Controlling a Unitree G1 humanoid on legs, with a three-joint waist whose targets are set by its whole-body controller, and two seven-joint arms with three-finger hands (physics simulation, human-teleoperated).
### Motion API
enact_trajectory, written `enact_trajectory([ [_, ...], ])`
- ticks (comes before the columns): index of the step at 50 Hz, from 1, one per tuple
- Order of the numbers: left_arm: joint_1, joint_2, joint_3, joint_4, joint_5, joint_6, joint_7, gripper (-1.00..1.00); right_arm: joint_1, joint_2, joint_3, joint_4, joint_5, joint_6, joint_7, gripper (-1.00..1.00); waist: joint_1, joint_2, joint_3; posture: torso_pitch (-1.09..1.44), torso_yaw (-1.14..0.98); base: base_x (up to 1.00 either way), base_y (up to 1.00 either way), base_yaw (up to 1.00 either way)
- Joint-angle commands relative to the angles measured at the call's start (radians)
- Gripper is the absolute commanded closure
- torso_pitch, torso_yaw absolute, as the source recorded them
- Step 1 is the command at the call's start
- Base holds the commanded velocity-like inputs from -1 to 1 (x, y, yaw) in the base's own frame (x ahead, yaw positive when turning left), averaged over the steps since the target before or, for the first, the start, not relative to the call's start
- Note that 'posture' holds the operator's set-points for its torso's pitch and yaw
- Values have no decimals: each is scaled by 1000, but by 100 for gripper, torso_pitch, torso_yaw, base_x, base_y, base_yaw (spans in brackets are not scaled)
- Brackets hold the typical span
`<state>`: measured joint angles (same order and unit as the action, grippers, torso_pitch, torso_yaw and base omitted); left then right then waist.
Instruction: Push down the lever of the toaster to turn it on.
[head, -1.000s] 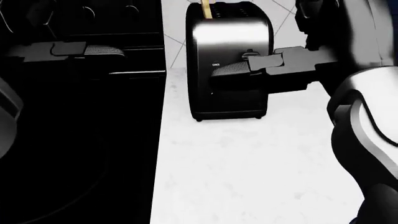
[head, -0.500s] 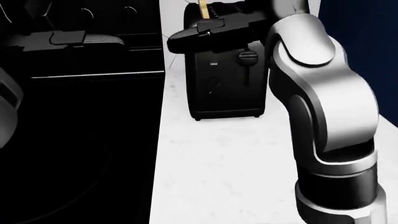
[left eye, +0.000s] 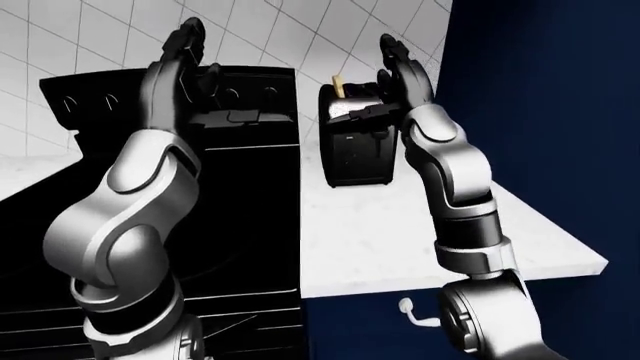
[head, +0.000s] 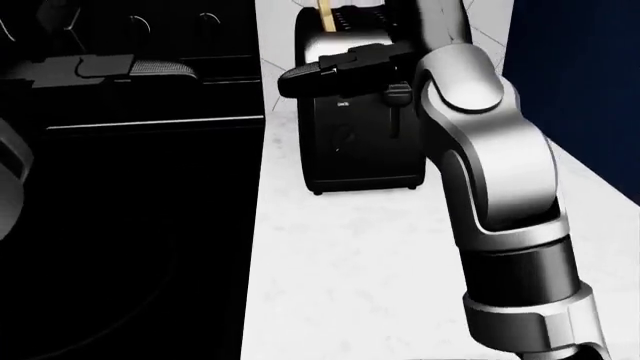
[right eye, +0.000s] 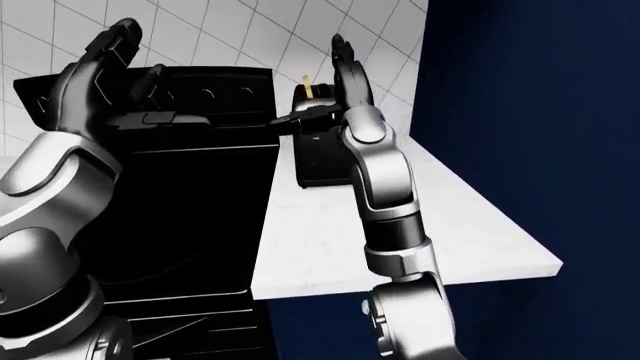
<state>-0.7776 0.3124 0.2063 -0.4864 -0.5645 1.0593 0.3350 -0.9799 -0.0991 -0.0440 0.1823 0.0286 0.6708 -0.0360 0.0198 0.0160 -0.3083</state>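
Over on the white table (head: 350, 255), right beside the black stove (left eye: 200, 187), sits the toaster (head: 360, 150). It's a glossy black box with rounded top corners, standing upright on little feet, close to the tiled wall (left eye: 300, 37). Something thin and yellowish pokes up out of its top slot (head: 325, 15). There's a tiny bit of white lettering on the face just left of the lever, but it's way too small and blurry for me to read, so no brand I can give you. Below that is what looks like a faint round dial.

The lever (head: 398, 93) is a small ribbed knob on a vertical slot on the toaster's near face, sitting near the top of that slot.

The right hand (left eye: 385, 94) is raised at the toaster's top edge, fingers (head: 310, 73) spread wide and holding nothing; one dark finger stretches across the upper face to the left, just above the lever. Can't tell if it actually touches the casing.

The left hand (left eye: 185, 56) is up over the stove, fingers wide too, nothing in it.
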Motion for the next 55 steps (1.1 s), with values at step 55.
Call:
enact_trajectory([
  [55, -31, -1, 11, -9, 31, -29, -23, -100, -62, -18, -23, 387, 0, -313, -9, -100, 0, 3, -13, -47, 0, 0, 0, 0],
])
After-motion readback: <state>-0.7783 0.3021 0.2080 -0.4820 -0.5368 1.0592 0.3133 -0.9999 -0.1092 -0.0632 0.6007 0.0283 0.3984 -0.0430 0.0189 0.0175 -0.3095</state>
